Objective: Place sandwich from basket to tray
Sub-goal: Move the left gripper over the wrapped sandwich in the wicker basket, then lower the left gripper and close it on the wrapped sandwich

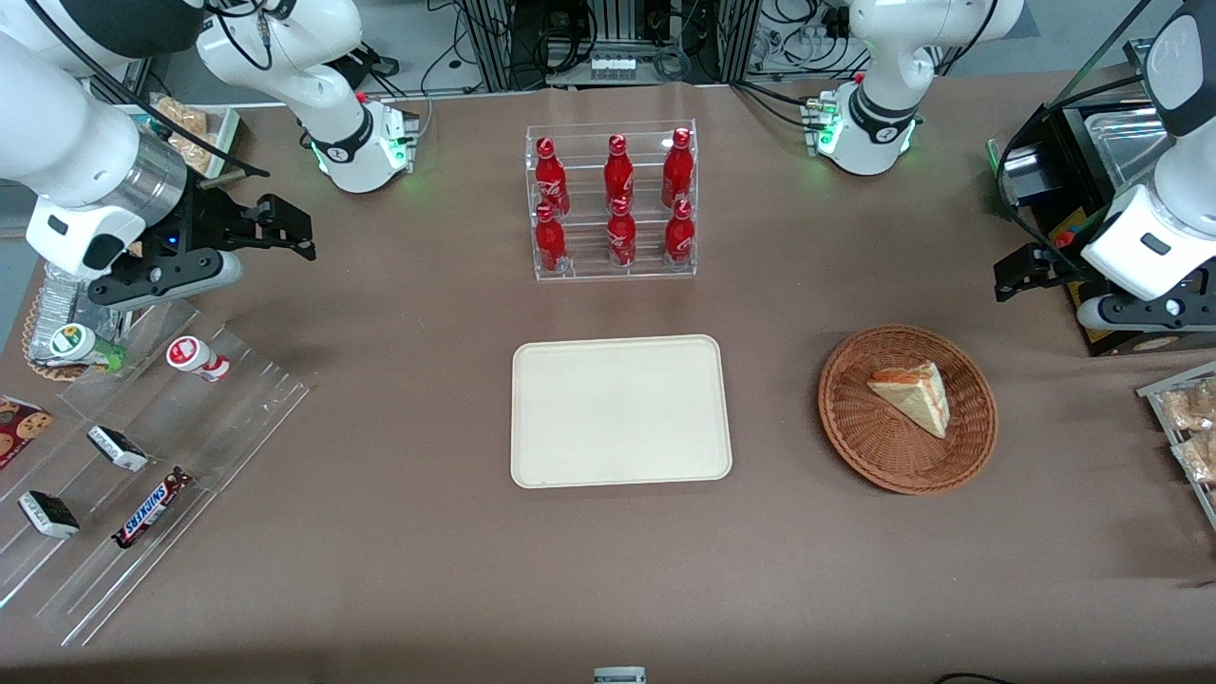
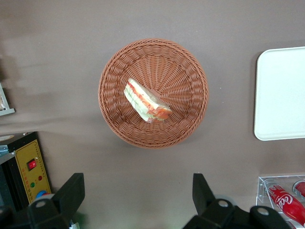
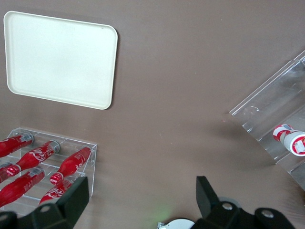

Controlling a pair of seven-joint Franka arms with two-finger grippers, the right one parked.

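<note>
Your hand (image 2: 136, 198) hangs spread above the basket (image 2: 153, 93); the sandwich (image 2: 147, 101) looks soft and light, so pinch gently across its bread faces.

Brown-clothed table (image 1: 399, 532) carries, frame centre, cream tray (image 1: 621, 410); right of it, wicker basket (image 1: 907, 408); upper centre, clear bottle rack (image 1: 612, 201); lower left, stepped acrylic racks (image 1: 142, 475). Gripper (image 1: 1015, 277) hovers at frame right — fingers spread.

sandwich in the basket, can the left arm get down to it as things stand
Probably yes. The sandwich lies alone in the basket, whose rim is low. The gripper hangs above with fingers open, nearer to the front camera than the basket, and nothing shows between them.
</note>
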